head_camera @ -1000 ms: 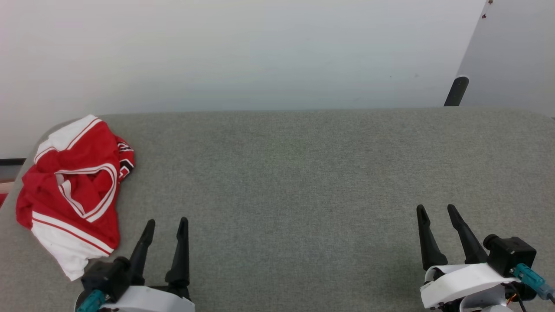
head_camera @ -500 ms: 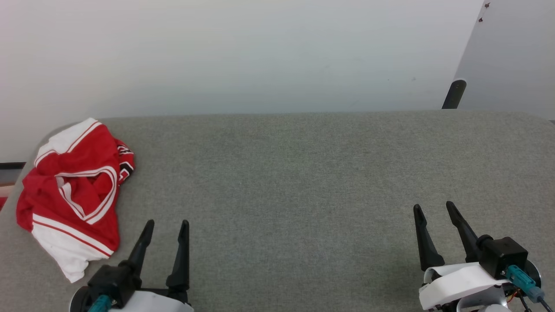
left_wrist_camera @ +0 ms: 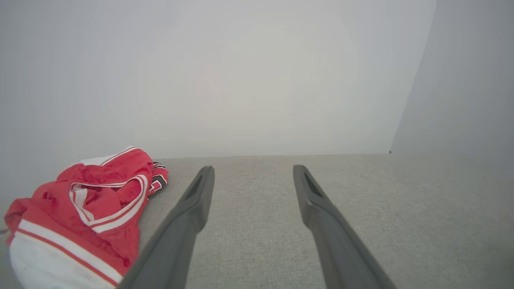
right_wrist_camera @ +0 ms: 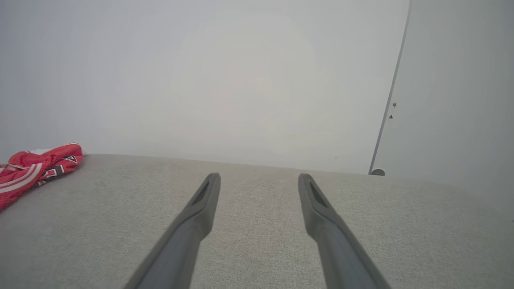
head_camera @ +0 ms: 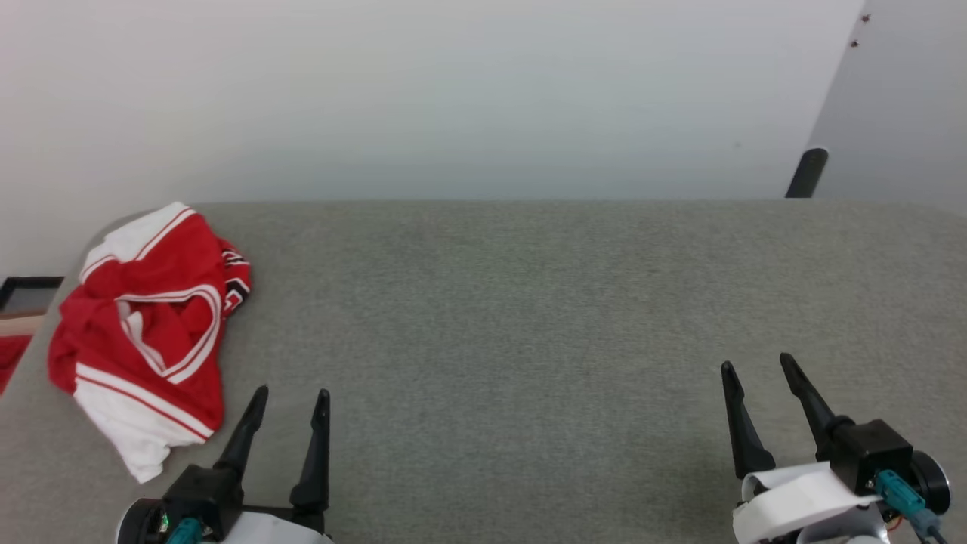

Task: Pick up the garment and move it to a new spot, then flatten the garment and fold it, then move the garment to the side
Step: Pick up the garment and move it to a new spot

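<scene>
The garment [head_camera: 147,325], a red jersey with white sleeves and striped trim, lies crumpled in a heap at the far left of the grey padded table [head_camera: 529,317]. It also appears in the left wrist view [left_wrist_camera: 84,208] and at the left edge of the right wrist view [right_wrist_camera: 32,168]. My left gripper [head_camera: 293,393] is open, just to the right of the heap and a little nearer to me, touching nothing. My right gripper [head_camera: 755,366] is open at the lower right, far from the garment. Both grippers [left_wrist_camera: 253,168] [right_wrist_camera: 259,176] hold nothing.
A plain white wall runs behind the table. A dark post [head_camera: 807,172] stands past the far right edge beside a grey panel [head_camera: 899,106]. Off the table's left edge part of a basket with something red [head_camera: 11,359] in it shows.
The whole picture has shifted slightly right and down, so the camera moved. Both grippers stay open and the garment lies as before.
</scene>
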Available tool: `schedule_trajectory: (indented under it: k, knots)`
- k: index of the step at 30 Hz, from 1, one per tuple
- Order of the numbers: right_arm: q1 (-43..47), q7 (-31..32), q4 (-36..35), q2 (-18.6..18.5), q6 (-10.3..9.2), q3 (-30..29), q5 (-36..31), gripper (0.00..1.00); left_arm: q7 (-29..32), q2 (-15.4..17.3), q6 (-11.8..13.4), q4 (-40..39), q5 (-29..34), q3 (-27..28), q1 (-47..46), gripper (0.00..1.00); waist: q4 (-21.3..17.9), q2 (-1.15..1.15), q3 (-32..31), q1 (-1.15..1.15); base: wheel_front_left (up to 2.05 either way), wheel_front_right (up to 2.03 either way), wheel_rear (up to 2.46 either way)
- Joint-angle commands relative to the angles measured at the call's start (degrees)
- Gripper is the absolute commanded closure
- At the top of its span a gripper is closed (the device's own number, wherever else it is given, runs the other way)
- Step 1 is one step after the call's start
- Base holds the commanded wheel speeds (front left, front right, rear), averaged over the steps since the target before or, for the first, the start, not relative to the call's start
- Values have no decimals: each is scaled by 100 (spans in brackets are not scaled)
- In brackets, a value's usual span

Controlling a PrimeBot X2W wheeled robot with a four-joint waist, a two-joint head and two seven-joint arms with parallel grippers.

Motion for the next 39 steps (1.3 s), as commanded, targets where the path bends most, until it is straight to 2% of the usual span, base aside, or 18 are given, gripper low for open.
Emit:
schedule_trajectory:
  k: [1, 17, 24, 30, 33, 39]
  knots:
    - [103, -21, 10, -1, 4, 4, -1, 0, -1, 4, -8, 58, 54, 54, -24, 0, 174, 0, -51, 0, 0, 0, 0]
    - [166, -19, 164, 2, 4, 295, 256, 0, 0, 194, 271, 215, 133, 627, 128, 0, 1772, 0, -447, 0, 0, 0, 0]
    - [95, -18, 237, 1, 3, 488, 420, 0, 6, 323, 258, 124, 83, 697, 228, 0, 2206, 0, -513, 0, 0, 0, 0]
    - [7, -18, 264, -5, 3, 559, 401, 0, 305, 442, 199, 8, -189, 796, -56, 0, 2072, 0, -386, 0, 0, 0, 0]
    - [-39, -18, 259, -1, 3, 551, 366, 0, 515, 604, 147, -18, -323, 819, -192, 0, 1959, 0, -304, 0, 0, 0, 0]
    - [-146, 12, 207, -3, 3, 582, 222, 0, 1431, 1169, 40, -187, -898, 936, -798, 0, 1455, 0, 81, 0, 0, 0, 0]
